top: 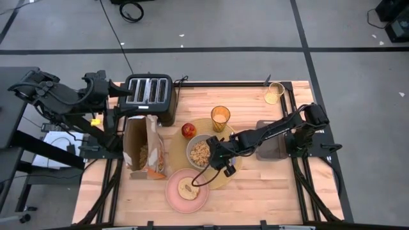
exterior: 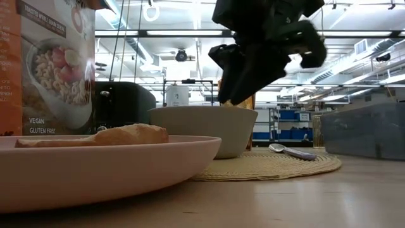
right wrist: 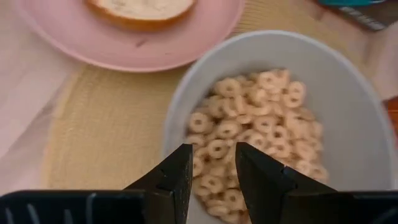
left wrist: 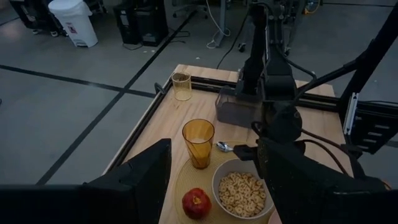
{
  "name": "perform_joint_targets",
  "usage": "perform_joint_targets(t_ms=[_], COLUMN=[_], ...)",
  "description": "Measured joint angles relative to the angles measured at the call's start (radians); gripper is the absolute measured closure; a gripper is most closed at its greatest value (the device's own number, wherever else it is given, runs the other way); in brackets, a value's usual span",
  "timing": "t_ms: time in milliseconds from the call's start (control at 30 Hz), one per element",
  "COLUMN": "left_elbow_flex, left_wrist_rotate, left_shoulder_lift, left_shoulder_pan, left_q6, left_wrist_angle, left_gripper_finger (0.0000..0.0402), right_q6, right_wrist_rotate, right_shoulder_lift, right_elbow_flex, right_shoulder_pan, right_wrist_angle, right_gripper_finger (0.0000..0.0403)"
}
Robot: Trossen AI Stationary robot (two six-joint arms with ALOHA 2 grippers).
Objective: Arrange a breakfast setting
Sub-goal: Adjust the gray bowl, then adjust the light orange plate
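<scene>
My right jaws (right wrist: 211, 163) hover narrowly parted, holding nothing, above the cereal-filled bowl (top: 200, 152) on the placemat (top: 177, 148). It looks rigid, smooth, spillable (grip the rim); left jaws (top: 125, 94) wait open by the toaster (top: 149, 91).

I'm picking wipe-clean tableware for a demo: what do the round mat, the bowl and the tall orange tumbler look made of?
Placemat: woven straw or similar fibre, matte; coiled ribbing shows at its edge in the low view.
Bowl: probably glazed ceramic or melamine, smooth grey-green with a soft sheen.
Tumbler: translucent amber glass or plastic; light passes through it.
</scene>
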Motion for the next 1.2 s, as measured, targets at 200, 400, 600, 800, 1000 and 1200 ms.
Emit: perform_joint_targets(t_ms=[200,400,600,800,1000,1200], left_elbow_flex=[0.000,0.000,0.000,0.000,0.000,0.000], left_wrist_rotate=[0.000,0.005,0.007,0.008,0.008,0.007], left_shoulder_lift=[0.000,0.000,-0.002,0.000,-0.002,-0.002], left_shoulder_pan=[0.000,0.000,0.000,0.000,0.000,0.000], left_q6=[0.000,0.022,0.118,0.235,0.294,0.277], left_wrist_angle=[0.001,0.036,0.120,0.261,0.318,0.322], left_gripper_finger=[0.0157,0.0157,0.0157,0.0157,0.0157,0.0157], right_q6=[0.000,0.001,-0.057,-0.124,-0.133,-0.135], right_wrist_rotate=[-0.023,0.017,0.083,0.046,0.062,0.061], right_shoulder_lift=[0.003,-0.025,-0.076,-0.048,0.068,0.228], right_elbow_flex=[0.000,0.040,0.176,0.150,0.136,0.178], right_shoulder_pan=[-0.002,0.020,0.108,0.215,0.274,0.300], right_wrist_angle=[0.007,0.011,-0.064,-0.045,0.134,0.235], right_gripper_finger=[0.0273,0.0273,0.0273,0.0273,0.0271,0.0270])
